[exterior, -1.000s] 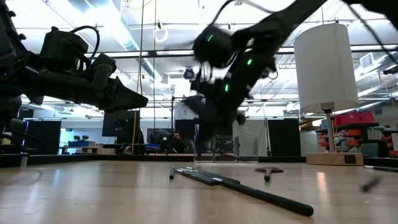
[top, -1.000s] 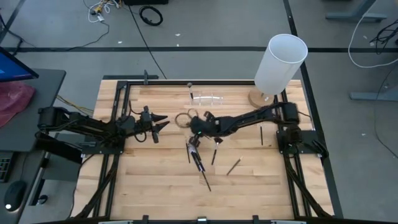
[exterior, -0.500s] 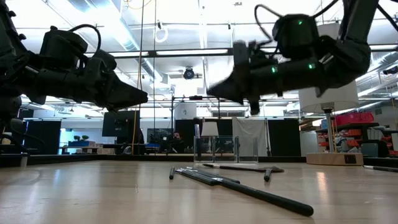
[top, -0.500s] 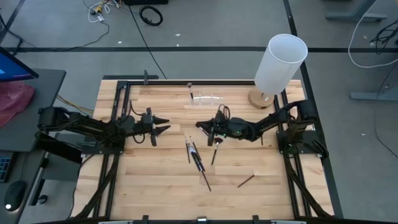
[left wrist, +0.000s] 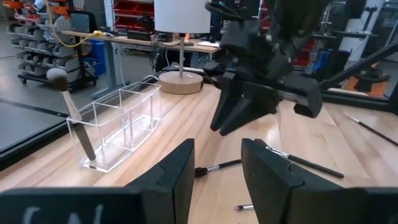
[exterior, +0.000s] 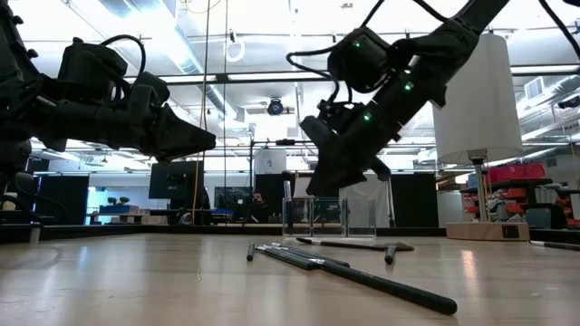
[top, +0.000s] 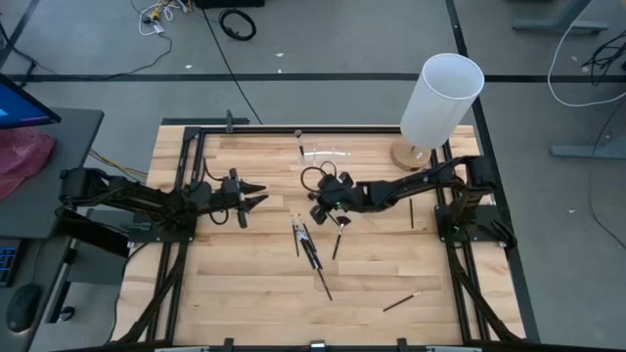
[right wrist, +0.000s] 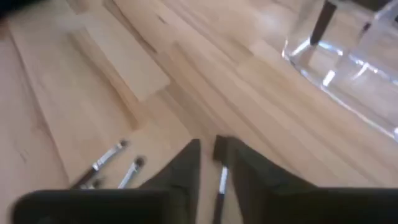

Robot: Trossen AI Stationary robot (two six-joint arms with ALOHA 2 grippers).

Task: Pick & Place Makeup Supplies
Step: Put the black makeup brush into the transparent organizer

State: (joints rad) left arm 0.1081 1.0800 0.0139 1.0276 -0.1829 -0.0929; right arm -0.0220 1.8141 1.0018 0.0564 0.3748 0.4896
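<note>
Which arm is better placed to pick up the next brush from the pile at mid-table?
Right, probably. The right gripper hangs just above the brushes, fingers open and pointed down. The left gripper waits farther off, nearer its own side.

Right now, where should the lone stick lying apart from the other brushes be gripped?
At mid-handle, straight down from above, fingers set across its length: the lone stick lies flat and slanted on the table, with nothing beside it.

Pale wooden table [top: 245, 284] with visible grain, clear glossy plastic holder [left wrist: 121, 121], matt black brushes [top: 311, 249].
</note>
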